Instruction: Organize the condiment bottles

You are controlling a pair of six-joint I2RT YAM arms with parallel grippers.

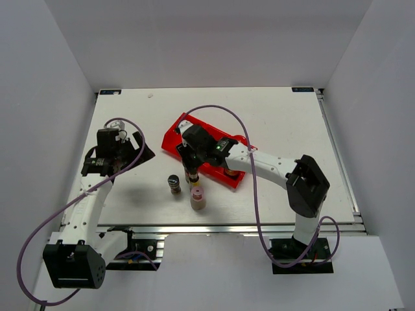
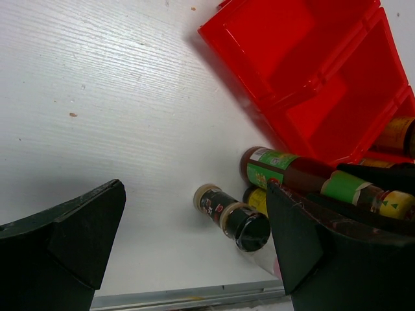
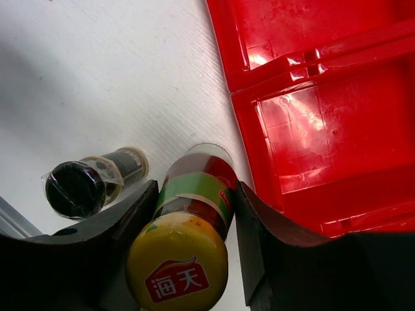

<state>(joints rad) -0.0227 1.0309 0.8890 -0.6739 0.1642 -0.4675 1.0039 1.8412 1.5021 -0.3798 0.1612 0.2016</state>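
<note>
Now the right hand (image 3: pixel 196 192) pinches the slim yellow-capped bottle (image 3: pixel 178 259) from both sides, upright on the bench (image 1: pixel 279 123) just beside the red tray (image 3: pixel 324 97). Near it stand the black-capped shaker (image 3: pixel 84 184) and the pink-capped bottle (image 1: pixel 197 198). The left hand (image 2: pixel 194 194) hovers spread wide, off to their left.

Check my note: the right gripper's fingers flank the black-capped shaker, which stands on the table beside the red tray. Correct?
No. The fingers of the right gripper flank the yellow-capped bottle, not the black-capped shaker, which stands free to one side. The bottle does stand on the table beside the red tray. The right wrist view shows it.
</note>
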